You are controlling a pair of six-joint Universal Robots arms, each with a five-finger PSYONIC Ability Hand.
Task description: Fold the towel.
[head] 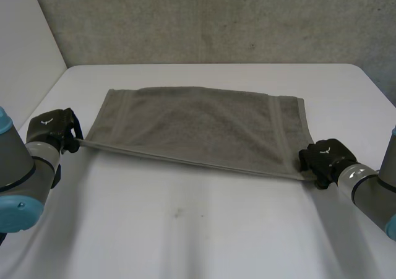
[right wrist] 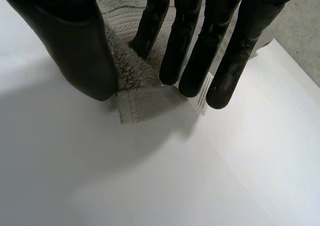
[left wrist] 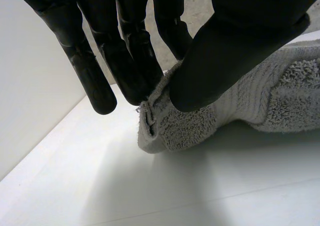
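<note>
Grey towel (head: 204, 127): spread flat across the middle of the white table (head: 185, 236), near edge running between both hands. Left hand (head: 55, 129): thumb and fingers pinching the near-left corner. Right hand (head: 323, 158): thumb and fingers closing on the near-right corner. Step, as judged: left corner gripped, right corner being grasped, first fold pending. Next move likely requires lifting both corners together and carrying them evenly to the far edge.

1. The towel (head: 198, 127) is plain grey-brown, with a smoother woven band near each short end.
2. Its label (right wrist: 202, 93) is white.
3. The table (head: 204, 229) is plain white.
4. The left hand (head: 55, 127) and right hand (head: 325, 158) are black.
5. The arms (head: 21, 161) are grey with light-blue caps.
6. The wall (head: 216, 19) is mottled grey.
</note>
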